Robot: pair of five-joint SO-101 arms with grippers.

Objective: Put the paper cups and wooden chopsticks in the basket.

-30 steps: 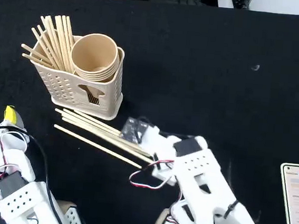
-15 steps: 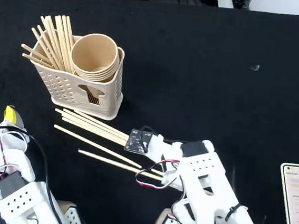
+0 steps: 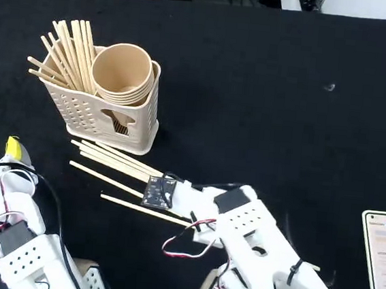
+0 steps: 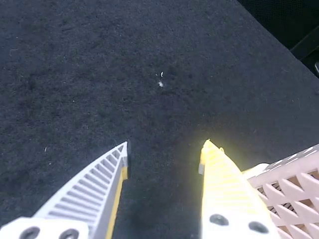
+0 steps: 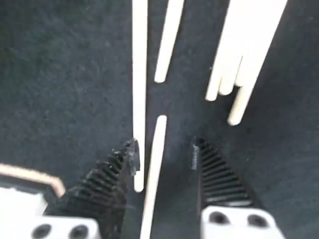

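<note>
The white basket [image 3: 107,112] stands at the back left, holding a stack of paper cups [image 3: 122,73] and several wooden chopsticks [image 3: 69,49]. More chopsticks lie loose on the black table in front of it: a bundle [image 3: 113,157], a single one [image 3: 104,178] and another single one [image 3: 142,209]. My right gripper [image 3: 161,195] is low over these. In the right wrist view my right gripper [image 5: 162,152] is open astride one chopstick [image 5: 154,159], with another chopstick [image 5: 139,74] by one finger and the bundle [image 5: 244,50] farther off. My left gripper [image 4: 164,147] is open over bare cloth, beside a basket corner [image 4: 291,181].
A phone [image 3: 381,262] lies at the table's right edge. The left arm [image 3: 3,201] sits at the front left corner. The black cloth stretches open across the back and right of the table.
One chopstick has slid out of the loose bundle toward the front. My right gripper has moved left along the loose chopsticks. The left arm has not moved.
</note>
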